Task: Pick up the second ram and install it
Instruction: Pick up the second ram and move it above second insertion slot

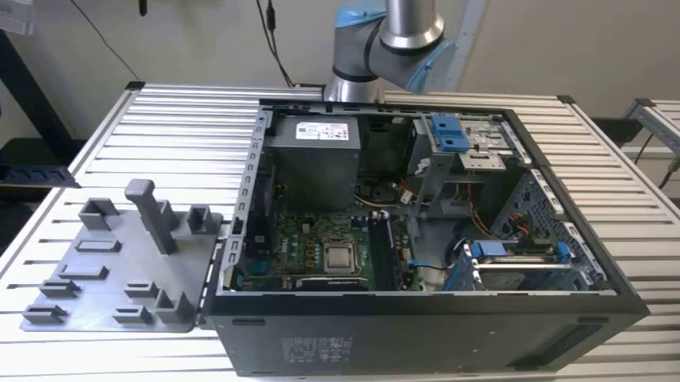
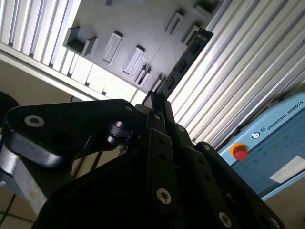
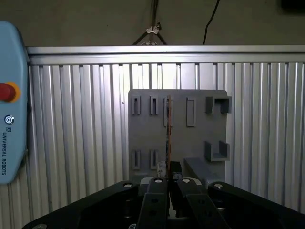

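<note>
In the exterior view the arm rises from its base at the far edge of the table. In both wrist views the gripper looks toward the grey fixture plate, and its two dark fingers are pinched together on the near end of the second ram.

The stick's long axis runs level out from the fingertips, crosswise to the fingers. The first wrist view catches it edge-on as a thin line between two rows of slots. The second wrist view shows its flat dark face with a row of chips (its far tip lies over the plate's edge). Whether that tip touches the plate cannot be told.

The table is ribbed aluminium. On the exterior view's left, the fixture plate carries low brackets and one tall post. Just beside it, to the right, stands an open computer case, with the power supply at the back. In front of that lie the green motherboard and the square silver processor, and blue drive brackets sit further right. A pale wall stands behind. A blue pendant with a red button lies on the slats.
</note>
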`<state>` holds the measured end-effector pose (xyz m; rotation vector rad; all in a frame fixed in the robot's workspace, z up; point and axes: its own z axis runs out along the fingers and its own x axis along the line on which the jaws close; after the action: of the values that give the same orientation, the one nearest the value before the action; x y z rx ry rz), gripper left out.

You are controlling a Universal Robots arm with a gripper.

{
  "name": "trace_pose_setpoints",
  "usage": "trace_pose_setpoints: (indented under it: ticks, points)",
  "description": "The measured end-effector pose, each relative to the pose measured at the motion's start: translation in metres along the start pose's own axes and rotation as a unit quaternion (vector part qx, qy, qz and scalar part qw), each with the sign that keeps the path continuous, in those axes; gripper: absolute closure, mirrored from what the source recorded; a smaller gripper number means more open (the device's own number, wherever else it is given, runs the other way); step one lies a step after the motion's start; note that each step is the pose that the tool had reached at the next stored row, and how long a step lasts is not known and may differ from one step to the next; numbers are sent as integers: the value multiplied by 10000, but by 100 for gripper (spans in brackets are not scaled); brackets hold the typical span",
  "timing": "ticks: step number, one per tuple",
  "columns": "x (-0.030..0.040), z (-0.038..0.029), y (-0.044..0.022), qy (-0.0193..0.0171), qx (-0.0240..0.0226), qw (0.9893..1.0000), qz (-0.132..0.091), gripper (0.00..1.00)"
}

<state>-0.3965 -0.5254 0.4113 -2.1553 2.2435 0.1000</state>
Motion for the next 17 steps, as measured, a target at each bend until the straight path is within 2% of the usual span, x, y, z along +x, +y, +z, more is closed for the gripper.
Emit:
trace_pose_setpoints:
  ticks: [10,17]
  points:
    - [-8,0,-59,0,0,10000,0,86]
    - [-12,-3,-136,0,0,10000,1,86]
